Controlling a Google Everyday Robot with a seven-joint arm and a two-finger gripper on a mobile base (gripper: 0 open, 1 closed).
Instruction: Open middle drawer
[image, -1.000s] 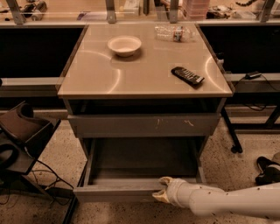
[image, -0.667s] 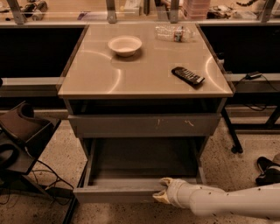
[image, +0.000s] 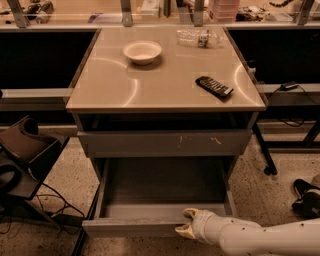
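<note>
The middle drawer (image: 135, 226) is pulled far out below the cabinet's upper front, and its shallow grey tray (image: 160, 182) shows inside. My gripper (image: 186, 222) comes in from the lower right on a white arm. It sits at the drawer front's top edge, right of centre. One finger (image: 190, 214) is over the inner side of the front and the other (image: 183, 231) is on its outer face, so it is shut on the front. The wider grey front with pale scratches (image: 165, 143) above is closed. The lowest front is hidden.
On the cabinet top (image: 100, 90) lie a white bowl (image: 142, 51), a black remote (image: 214, 86) and a plastic bottle (image: 196, 36). A dark chair (image: 22, 150) and cables are on the left. A table leg (image: 262, 147) and a shoe (image: 306, 196) are on the right.
The drawer front and my gripper have moved slightly further out, toward the camera. Nothing else has moved.
</note>
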